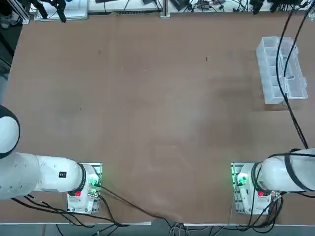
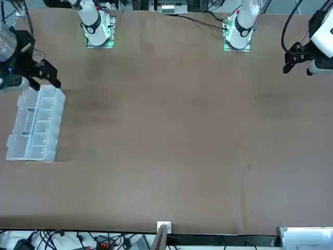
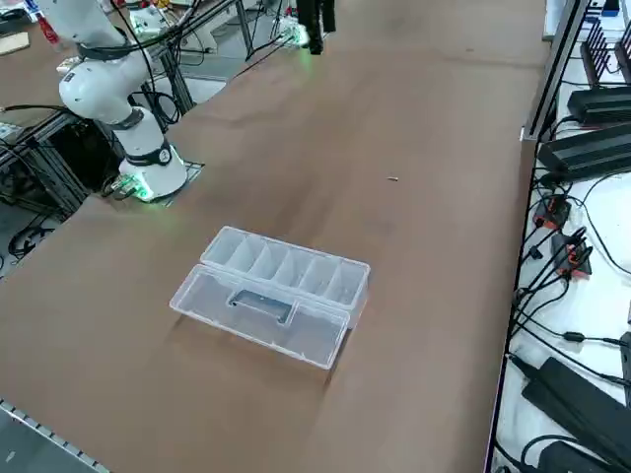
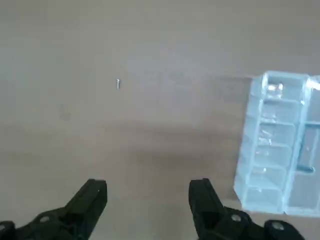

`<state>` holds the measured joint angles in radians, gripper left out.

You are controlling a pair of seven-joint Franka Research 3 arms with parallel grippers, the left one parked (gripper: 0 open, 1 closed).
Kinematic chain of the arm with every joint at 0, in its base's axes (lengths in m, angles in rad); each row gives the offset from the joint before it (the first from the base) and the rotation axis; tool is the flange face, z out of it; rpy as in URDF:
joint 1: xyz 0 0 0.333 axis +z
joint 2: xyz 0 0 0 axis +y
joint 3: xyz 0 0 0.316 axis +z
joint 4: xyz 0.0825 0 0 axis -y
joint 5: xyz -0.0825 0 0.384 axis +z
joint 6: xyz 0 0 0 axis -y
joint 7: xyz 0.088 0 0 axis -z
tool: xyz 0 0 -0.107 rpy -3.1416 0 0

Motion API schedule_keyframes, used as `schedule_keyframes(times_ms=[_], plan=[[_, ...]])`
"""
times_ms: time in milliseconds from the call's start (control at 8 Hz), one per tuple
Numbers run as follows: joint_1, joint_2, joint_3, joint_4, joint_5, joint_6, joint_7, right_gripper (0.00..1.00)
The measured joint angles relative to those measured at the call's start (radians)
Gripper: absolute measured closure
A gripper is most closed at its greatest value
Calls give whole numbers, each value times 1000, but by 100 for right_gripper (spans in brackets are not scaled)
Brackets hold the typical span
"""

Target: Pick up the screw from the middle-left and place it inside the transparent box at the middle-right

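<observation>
Above the counter (image 1: 147, 113), near the transparent box (image 1: 281, 71), the right tool (image 4: 147, 200) hovers with fingers spread wide, holding nothing. On the bare surface lies the screw (image 4: 118, 84), well apart from the box.

Robotics lab, white robot arms (image 1: 44, 173), cables (image 3: 567, 281)
</observation>
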<state>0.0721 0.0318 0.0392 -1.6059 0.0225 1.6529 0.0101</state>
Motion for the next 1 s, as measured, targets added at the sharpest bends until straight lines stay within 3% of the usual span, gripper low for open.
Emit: schedule_keyframes(times_ms=[500, 1000], plan=[[80, 172, 2, -16, 0, 183, 122, 0], [115, 294, 2, -41, -1, 342, 132, 1]])
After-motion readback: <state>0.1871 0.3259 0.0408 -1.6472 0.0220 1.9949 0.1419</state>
